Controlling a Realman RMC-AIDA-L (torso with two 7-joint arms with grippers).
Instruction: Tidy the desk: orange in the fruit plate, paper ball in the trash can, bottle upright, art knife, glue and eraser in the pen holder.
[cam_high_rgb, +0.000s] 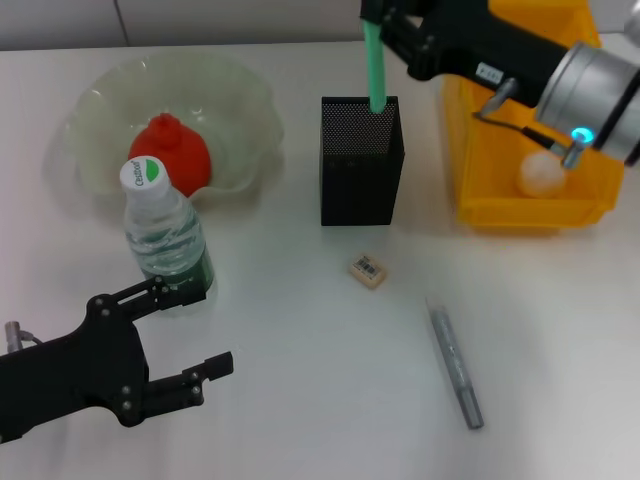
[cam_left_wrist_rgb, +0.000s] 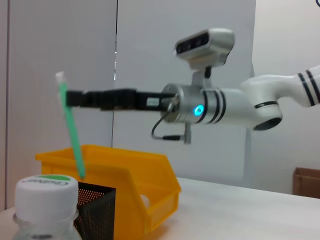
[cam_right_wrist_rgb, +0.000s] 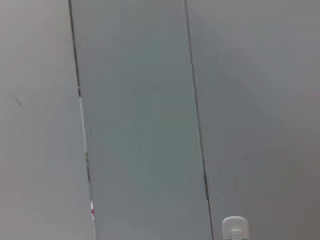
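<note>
My right gripper (cam_high_rgb: 376, 22) is shut on the upper end of the mint-green art knife (cam_high_rgb: 376, 68), which hangs upright with its lower tip just above the black mesh pen holder (cam_high_rgb: 360, 165). The left wrist view shows that same art knife (cam_left_wrist_rgb: 71, 132) hanging just above the pen holder (cam_left_wrist_rgb: 97, 210). The orange (cam_high_rgb: 172, 150) lies in the pale-green fruit plate (cam_high_rgb: 240, 95). The bottle (cam_high_rgb: 165, 235) stands upright, just beyond my open left gripper (cam_high_rgb: 195, 330). The eraser (cam_high_rgb: 367, 271) and the grey glue (cam_high_rgb: 456, 365) lie on the table. The paper ball (cam_high_rgb: 543, 175) rests in the yellow trash can (cam_high_rgb: 500, 210).
The trash can stands close to the right of the pen holder, under my right arm (cam_high_rgb: 590, 80). White table (cam_high_rgb: 300, 400) stretches between the eraser, the glue and my left gripper. The right wrist view shows mostly a grey wall (cam_right_wrist_rgb: 150, 100).
</note>
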